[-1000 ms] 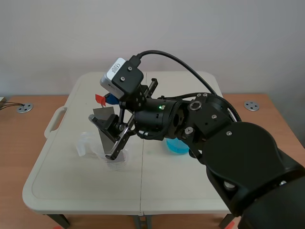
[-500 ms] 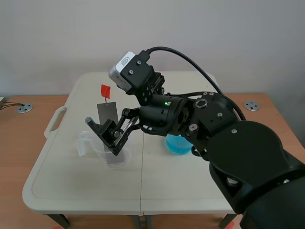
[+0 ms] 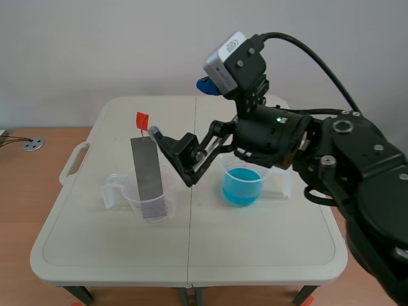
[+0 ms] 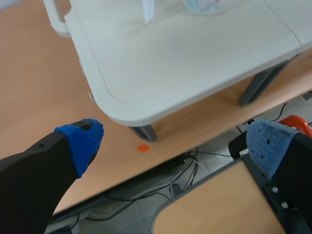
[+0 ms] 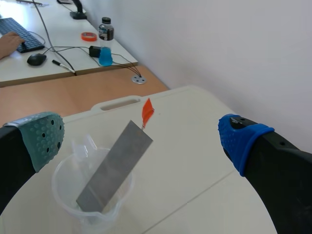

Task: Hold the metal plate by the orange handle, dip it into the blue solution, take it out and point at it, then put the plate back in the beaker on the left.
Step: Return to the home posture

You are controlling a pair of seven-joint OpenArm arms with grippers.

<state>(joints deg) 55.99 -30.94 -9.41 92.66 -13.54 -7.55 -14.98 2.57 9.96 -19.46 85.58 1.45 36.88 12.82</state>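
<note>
A metal plate (image 3: 148,178) stands tilted in the clear beaker (image 3: 130,194) at the left of the tabletop (image 3: 255,242), its orange handle (image 3: 141,120) sticking up well above the rim. To the right, a second beaker (image 3: 222,173) holds blue solution (image 3: 243,182). The right arm's jaws hang wide apart and empty between the two beakers, just right of the plate. The left arm's jaws, also apart, sit off the tabletop's edge.

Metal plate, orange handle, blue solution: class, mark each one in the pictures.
metal plate (image 3: 147,178): scene view, middle of its grey face.
orange handle (image 3: 141,120): scene view, centre of the tab.
blue solution (image 3: 242,186): scene view, middle of the liquid.
</note>
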